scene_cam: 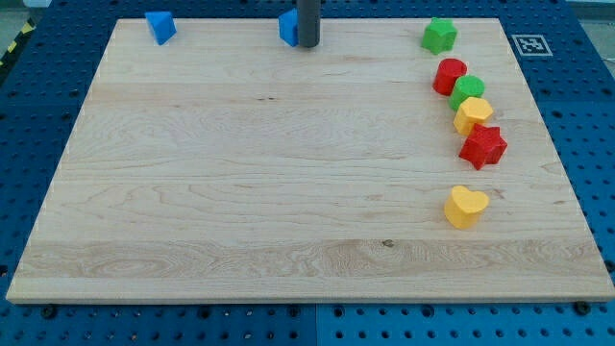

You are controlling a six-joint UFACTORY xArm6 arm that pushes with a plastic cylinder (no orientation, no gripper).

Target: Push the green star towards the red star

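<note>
Camera view: my tip (pixel 307 44) rests at the board's top edge, touching a blue block (pixel 288 27); no gripper fitted. Green star block (pixel 438 36) sits top right, untouched. Red star block (pixel 482 146) lies below it. Approach step; next, get above the green star.

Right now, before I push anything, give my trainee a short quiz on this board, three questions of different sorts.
1. True or false: my tip touches the green star.
2. Which block lies nearest the red star?
A. the yellow heart
B. the yellow block
C. the blue block at the top left
3. Fill in: in the chain at the view's right, the green block sits between the red block and the ______ block.

Key: 1 false, the tip stands beside the blue block at the view's top; 2 B; 3 yellow.
</note>
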